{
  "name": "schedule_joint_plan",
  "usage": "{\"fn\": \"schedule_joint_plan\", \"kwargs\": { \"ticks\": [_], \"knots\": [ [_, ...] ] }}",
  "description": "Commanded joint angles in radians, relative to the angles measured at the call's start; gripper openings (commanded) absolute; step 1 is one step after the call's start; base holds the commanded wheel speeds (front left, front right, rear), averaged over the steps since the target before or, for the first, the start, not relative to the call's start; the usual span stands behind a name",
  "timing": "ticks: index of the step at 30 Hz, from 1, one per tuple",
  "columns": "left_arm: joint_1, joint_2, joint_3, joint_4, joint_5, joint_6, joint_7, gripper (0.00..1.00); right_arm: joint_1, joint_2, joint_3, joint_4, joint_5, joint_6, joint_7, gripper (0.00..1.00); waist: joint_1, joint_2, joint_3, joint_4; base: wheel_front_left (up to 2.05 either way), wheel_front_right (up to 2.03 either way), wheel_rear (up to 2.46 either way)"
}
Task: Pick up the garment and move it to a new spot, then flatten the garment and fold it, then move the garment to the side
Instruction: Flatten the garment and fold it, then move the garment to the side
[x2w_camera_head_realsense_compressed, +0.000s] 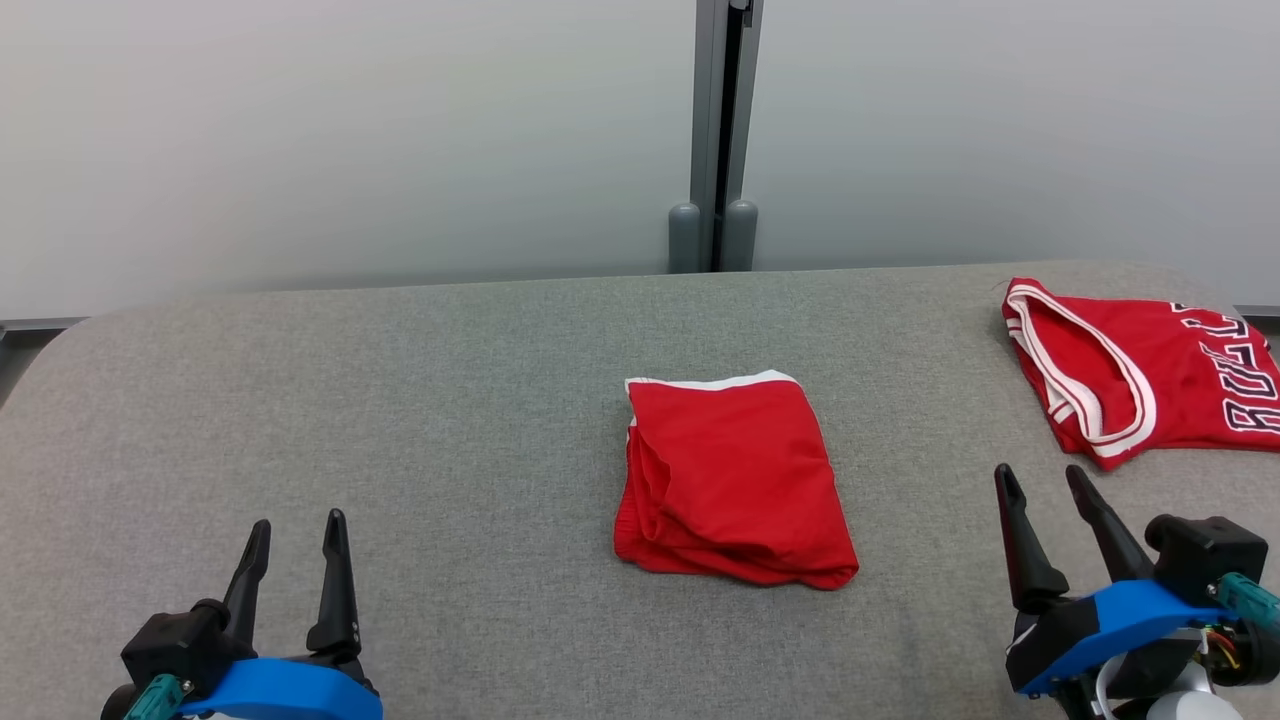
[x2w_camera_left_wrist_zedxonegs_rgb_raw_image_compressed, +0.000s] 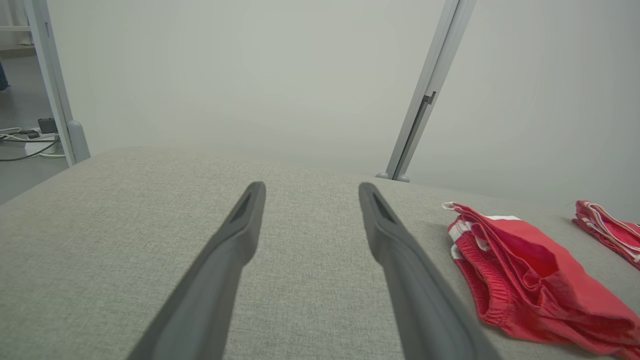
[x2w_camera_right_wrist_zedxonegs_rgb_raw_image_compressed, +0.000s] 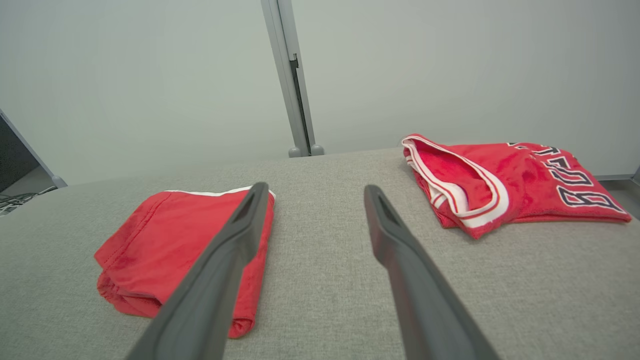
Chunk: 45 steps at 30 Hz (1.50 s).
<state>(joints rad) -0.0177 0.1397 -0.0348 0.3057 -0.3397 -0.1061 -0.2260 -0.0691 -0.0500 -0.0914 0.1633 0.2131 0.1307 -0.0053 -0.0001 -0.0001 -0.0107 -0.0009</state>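
A folded red garment with a white band along its far edge lies flat in the middle of the grey padded table. It also appears in the left wrist view and the right wrist view. My left gripper is open near the table's front left, well away from the garment, nothing between its fingers. My right gripper is open at the front right, to the right of the garment, with empty fingers.
A second red garment, a jersey with white trim and black lettering, lies at the table's far right edge. A grey partition post stands behind the table against the pale wall. Cables lie on the floor.
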Motion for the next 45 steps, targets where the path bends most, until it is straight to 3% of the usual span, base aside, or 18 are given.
{"fn": "schedule_joint_plan", "kwargs": {
  "ticks": [1,21,28,35,45],
  "knots": [
    [0.005,0.005,0.001,-0.006,-0.001,0.005,0.003,1.00,0.019,-0.002,0.002,-0.008,-0.003,0.000,0.005,1.00,0.0001,0.0001,-0.002,-0.002,0.00,0.00,0.00],
    [0.027,0.011,-0.022,-0.041,-0.013,0.022,0.024,1.00,0.026,-0.002,0.018,-0.009,0.011,0.000,0.031,1.00,0.0001,0.0001,0.007,-0.010,0.00,0.00,0.00],
    [0.007,0.022,-0.024,-0.061,-0.013,0.029,0.028,1.00,-0.084,-0.002,0.085,0.008,-0.016,0.000,0.110,1.00,0.0001,0.0001,0.039,-0.013,0.00,0.00,0.00],
    [-0.035,0.023,-0.048,-0.076,-0.011,0.020,0.035,1.00,-0.282,-0.002,0.096,0.165,0.075,0.000,0.274,1.00,0.0001,0.0001,0.088,0.013,0.00,0.00,0.00],
    [-0.091,0.031,-0.068,-0.089,-0.006,0.013,0.031,1.00,-0.483,-0.002,0.088,0.486,0.071,0.000,0.346,1.00,0.0001,0.0001,0.158,0.068,0.00,0.00,0.00]
  ]
}}
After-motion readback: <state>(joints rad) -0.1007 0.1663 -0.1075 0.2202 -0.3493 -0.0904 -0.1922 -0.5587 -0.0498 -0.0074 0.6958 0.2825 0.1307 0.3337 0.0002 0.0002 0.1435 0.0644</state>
